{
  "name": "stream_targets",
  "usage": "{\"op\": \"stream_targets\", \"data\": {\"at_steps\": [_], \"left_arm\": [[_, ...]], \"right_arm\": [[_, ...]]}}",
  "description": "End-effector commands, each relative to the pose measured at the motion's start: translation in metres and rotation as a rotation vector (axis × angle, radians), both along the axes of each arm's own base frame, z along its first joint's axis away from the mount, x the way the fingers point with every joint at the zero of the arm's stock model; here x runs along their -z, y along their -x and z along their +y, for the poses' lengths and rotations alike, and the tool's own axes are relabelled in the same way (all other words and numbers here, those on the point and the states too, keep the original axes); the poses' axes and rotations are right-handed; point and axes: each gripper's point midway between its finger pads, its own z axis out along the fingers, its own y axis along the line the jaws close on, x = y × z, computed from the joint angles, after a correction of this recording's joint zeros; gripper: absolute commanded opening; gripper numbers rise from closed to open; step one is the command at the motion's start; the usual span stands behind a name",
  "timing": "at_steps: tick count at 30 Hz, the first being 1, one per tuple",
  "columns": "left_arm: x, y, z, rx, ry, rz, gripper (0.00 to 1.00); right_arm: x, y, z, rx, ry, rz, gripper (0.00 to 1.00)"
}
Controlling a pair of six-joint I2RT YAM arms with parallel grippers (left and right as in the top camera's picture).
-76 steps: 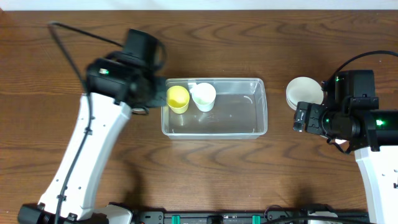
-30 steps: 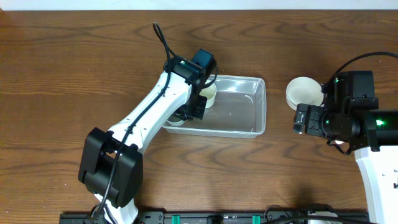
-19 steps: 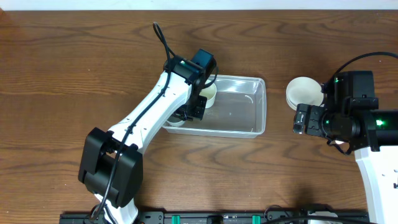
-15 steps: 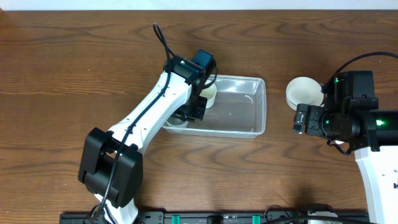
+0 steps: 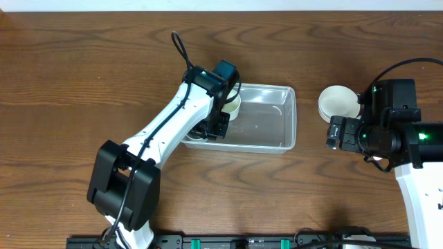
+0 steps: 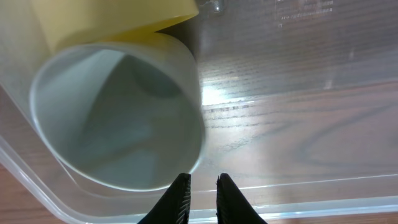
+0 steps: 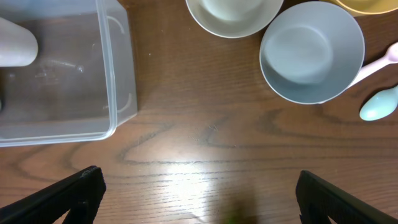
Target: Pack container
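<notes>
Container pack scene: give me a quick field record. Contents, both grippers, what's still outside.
container: clear tub, mid table
inside: white cup, yellow cup and grey cup, all at the tub's left end
left gripper: down in the tub beside the white cup, jaws a narrow gap apart, nothing between them
right gripper: wide open, empty, over the table right of the tub
outside: white bowl, grey bowl, yellow bowl and two spoons, all right of the tub
</notes>
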Motion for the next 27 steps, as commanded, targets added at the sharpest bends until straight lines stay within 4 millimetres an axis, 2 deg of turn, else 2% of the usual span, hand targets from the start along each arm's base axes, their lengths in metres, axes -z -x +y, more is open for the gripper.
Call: {"op": "stream_targets", "data": {"at_steps": [1,5,8,10,12,13,15,17,21,27], "left_arm": [[0.002,-0.004,0.005,0.008,-0.032,-0.014,0.17],[-0.014,-0.016,0.014,0.022,-0.09,-0.072,0.17],[-0.035,-0.026,0.012,0.038,-0.086,-0.122,0.17],[-0.054,-0.033,0.009,0.05,-0.065,-0.165,0.24],[-0.075,-0.04,0.008,0.047,-0.051,-0.217,0.46],[-0.085,-0.042,0.01,0.043,-0.048,-0.242,0.51],[-0.103,-0.045,0.013,0.028,-0.031,-0.279,0.59],[-0.121,-0.045,0.022,-0.004,-0.016,-0.311,0.61],[-0.158,-0.042,0.06,-0.156,0.012,-0.397,0.61],[-0.214,-0.021,0.14,-0.414,0.039,-0.548,0.63]], "right_arm": [[-0.005,-0.002,-0.004,0.028,0.003,-0.014,0.99],[-0.005,-0.002,-0.004,0.026,0.004,-0.015,0.98],[-0.006,-0.002,-0.004,0.026,0.004,-0.016,0.99],[-0.006,-0.002,-0.004,0.026,0.004,-0.016,0.99],[-0.006,-0.002,-0.004,0.026,0.004,-0.016,0.99],[-0.006,-0.003,-0.004,0.026,0.004,-0.017,0.99],[-0.006,-0.003,-0.004,0.027,0.004,-0.019,0.99],[-0.006,-0.004,-0.004,0.027,0.003,-0.024,0.99],[-0.007,-0.006,-0.005,0.031,0.004,-0.033,0.99],[-0.015,-0.023,-0.021,0.109,-0.002,-0.111,0.99]]}}
